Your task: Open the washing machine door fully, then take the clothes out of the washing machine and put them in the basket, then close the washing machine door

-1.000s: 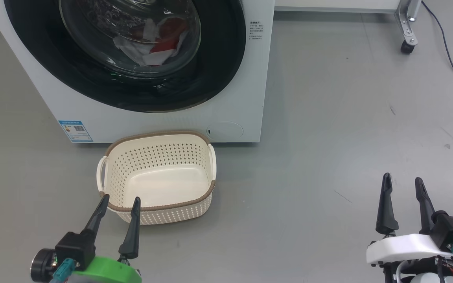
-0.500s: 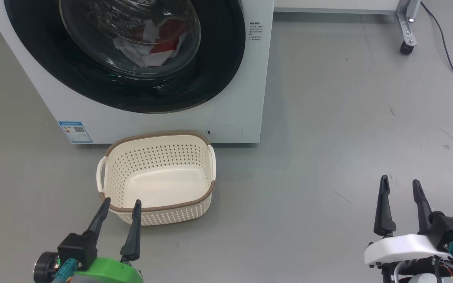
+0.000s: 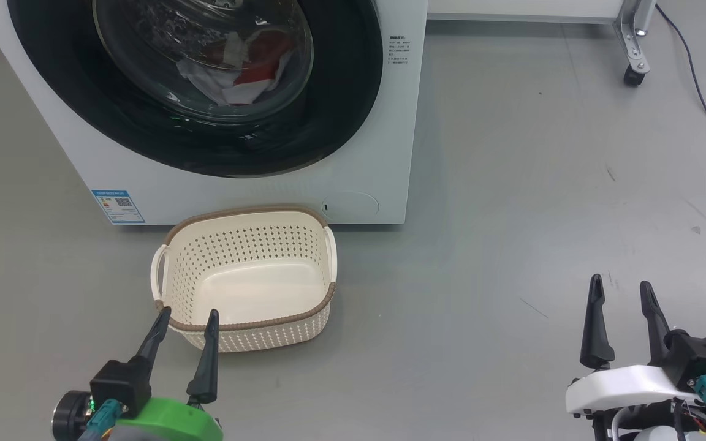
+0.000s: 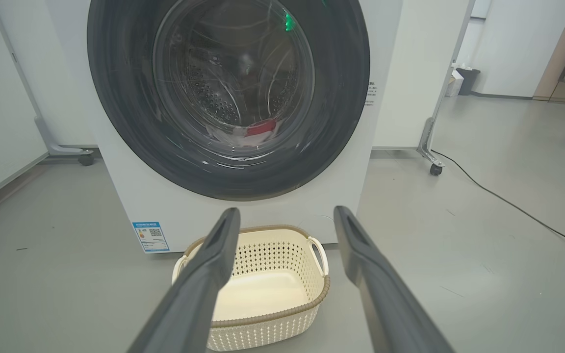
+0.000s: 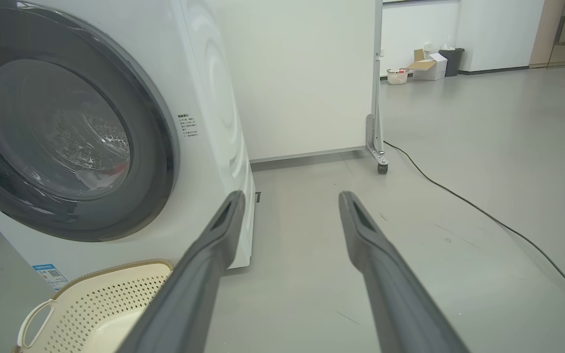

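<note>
floor lot, listed outward from the basket.

1. left gripper (image 3: 189, 312): two dark fingers spread apart, nothing between them. on the near side of the basket, tips over its near left corner in the head view.
2. right gripper (image 3: 619, 280): fingers likewise spread and empty. well to the right of the basket, above bare floor (image 3: 512, 214).
3. basket (image 3: 267, 338): cream plastic, perforated walls, brown rim, a handle at each side. empty, upright on the floor.
4. washing machine (image 3: 390, 122): white front-loader directly behind the basket, its lower front just beyond the basket's far rim; whether they touch cannot be told.
5. blue label (image 3: 118, 206): low on the machine's front, behind and left of the basket.
6. round flap (image 3: 350, 205): low on the machine's front, behind the basket's right handle.
7. door (image 3: 341, 92): wide glossy black ring around a bulging clear glass, above and behind the basket, closed flat against the machine's front.
8. clothes (image 3: 249, 73): red and white fabric, bunched low in the drum behind the door glass, not in the basket.
9. text sticker (image 3: 399, 49): black print on the machine's front, right of the door.
10. wheeled metal leg (image 3: 635, 55): far behind and right of the basket.
11. dark cable (image 3: 702, 92): on the floor, just past that leg.
12. cardboard box (image 5: 427, 63) and dark bin (image 5: 451, 61): against the far wall, farthest from the basket.
</note>
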You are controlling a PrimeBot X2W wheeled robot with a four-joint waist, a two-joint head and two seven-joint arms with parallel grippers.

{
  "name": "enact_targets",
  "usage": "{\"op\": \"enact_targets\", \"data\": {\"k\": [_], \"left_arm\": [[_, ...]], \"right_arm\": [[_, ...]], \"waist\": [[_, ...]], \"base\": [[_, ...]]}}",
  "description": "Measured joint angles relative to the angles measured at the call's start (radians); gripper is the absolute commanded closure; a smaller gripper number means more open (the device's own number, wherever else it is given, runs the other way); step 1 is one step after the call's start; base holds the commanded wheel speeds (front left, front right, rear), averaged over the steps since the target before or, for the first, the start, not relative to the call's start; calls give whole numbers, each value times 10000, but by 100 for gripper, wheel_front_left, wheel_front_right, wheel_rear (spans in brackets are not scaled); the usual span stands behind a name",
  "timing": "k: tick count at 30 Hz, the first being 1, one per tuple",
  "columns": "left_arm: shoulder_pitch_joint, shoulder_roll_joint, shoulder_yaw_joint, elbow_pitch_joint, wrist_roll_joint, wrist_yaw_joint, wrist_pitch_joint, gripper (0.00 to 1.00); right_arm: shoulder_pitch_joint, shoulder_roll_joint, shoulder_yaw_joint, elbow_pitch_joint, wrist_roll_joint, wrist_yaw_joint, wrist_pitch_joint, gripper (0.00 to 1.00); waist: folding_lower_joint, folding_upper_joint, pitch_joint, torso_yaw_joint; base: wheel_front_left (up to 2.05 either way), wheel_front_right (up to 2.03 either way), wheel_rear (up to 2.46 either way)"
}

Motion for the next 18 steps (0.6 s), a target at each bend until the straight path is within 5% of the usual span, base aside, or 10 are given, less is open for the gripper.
{"op": "enact_targets", "data": {"k": [18], "left_arm": [[-61, -59, 63, 125, 134, -94, 0, 0]], "right_arm": [[-121, -4, 52, 84, 0, -13, -2, 0]], "waist": [[0, 0, -24, 39]], "base": [[0, 0, 0]]}}
